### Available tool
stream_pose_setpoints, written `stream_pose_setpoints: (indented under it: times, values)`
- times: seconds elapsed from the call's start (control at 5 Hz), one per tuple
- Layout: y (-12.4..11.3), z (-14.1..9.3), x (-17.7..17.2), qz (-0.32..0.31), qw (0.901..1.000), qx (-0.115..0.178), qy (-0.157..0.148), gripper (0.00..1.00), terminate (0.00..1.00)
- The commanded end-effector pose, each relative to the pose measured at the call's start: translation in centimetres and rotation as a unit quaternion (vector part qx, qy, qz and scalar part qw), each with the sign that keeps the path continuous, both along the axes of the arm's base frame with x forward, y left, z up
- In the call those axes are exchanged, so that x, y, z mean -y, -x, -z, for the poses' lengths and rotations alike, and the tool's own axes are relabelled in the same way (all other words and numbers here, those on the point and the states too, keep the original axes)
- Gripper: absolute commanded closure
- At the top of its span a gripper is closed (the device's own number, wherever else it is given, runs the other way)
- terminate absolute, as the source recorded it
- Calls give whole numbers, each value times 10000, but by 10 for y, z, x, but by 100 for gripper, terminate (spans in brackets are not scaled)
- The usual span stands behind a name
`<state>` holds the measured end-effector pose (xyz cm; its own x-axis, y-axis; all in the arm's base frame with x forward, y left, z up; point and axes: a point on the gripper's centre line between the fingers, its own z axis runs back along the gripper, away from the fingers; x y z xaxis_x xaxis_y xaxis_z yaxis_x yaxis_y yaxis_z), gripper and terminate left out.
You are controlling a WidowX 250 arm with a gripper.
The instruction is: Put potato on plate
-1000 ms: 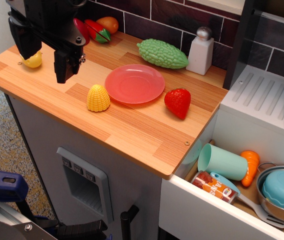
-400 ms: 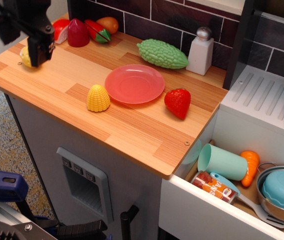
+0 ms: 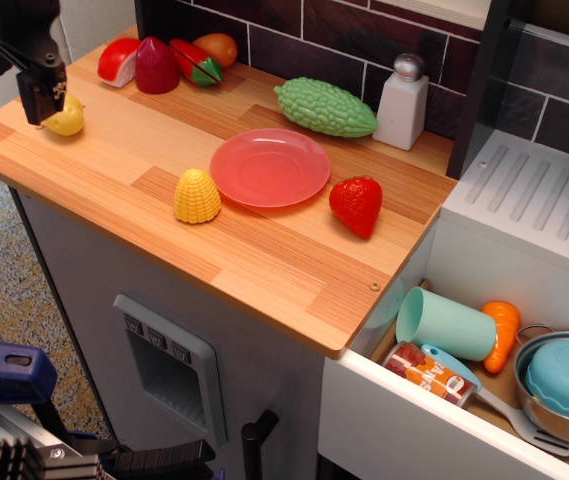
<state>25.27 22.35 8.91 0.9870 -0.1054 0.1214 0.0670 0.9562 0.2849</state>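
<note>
The potato (image 3: pixel 67 119), a small pale yellow lump, lies at the far left corner of the wooden counter (image 3: pixel 264 250). The salmon-pink plate (image 3: pixel 270 167) sits empty in the middle of the counter, well to the right of the potato. My black gripper (image 3: pixel 12 95) hangs at the top left edge of the view. One finger (image 3: pixel 40 95) overlaps the potato's left side in the view but hangs higher. The other finger is mostly cut off by the frame edge. The jaws look apart and hold nothing.
A yellow corn piece (image 3: pixel 197 195) lies just left of the plate and a strawberry (image 3: pixel 356 205) just right of it. A green gourd (image 3: pixel 325 107), a salt shaker (image 3: pixel 402 100) and several red toy foods (image 3: pixel 156 64) line the back wall. An open drawer (image 3: pixel 484 360) holds cups and pots.
My gripper has moved left and back, from above the counter's left part to the far left corner near the potato. The red foods at the back are uncovered now. Nothing else moved.
</note>
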Motion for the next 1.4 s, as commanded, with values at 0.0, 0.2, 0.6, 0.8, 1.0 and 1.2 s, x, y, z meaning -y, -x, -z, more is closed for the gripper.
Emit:
stream_pose_setpoints:
  times: [0.0, 0.2, 0.6, 0.8, 1.0, 1.2]
  values:
    - [-17, -4, -20, -63, 9993, 303, -208, 0, 0]
    - [-30, 3, -28, 5, 9989, 447, -169, 0, 0]
    - [-62, 16, -42, 136, 9984, 527, 146, 0, 0]
    - [-74, 20, -41, 164, 9980, 557, 261, 0, 0]
    - [-77, 30, -43, 135, 9976, 592, 337, 0, 0]
    - [-78, 31, -44, 102, 9980, 466, 411, 0, 0]
